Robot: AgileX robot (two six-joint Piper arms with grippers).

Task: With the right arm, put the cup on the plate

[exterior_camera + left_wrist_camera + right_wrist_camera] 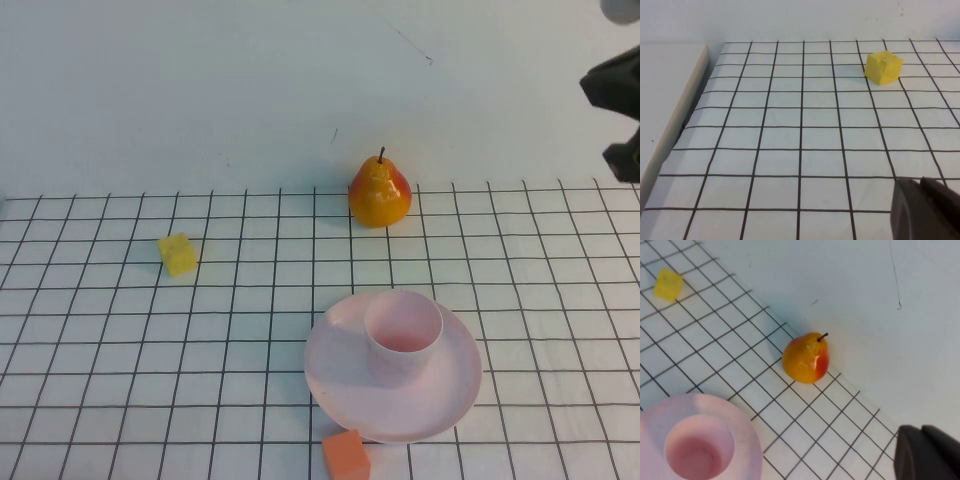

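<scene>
The pale pink cup (pixel 402 335) stands upright on the round pale pink plate (pixel 450 395) at the front middle of the gridded mat. Both also show in the right wrist view, the cup (pixel 699 450) on the plate (pixel 747 425). The right arm (pixel 615 95) is raised at the far right edge, well away from the cup. My right gripper (pixel 920 429) is shut and empty, above the mat's far edge, to the right of the pear. My left gripper (pixel 920 182) is shut and empty, low over the mat on the left side; it is out of the high view.
A yellow-orange pear (pixel 380 192) stands at the mat's far edge behind the plate. A yellow cube (pixel 178 254) lies on the left. An orange cube (pixel 346 456) sits against the plate's near rim. A white raised board (pixel 670 125) borders the mat in the left wrist view.
</scene>
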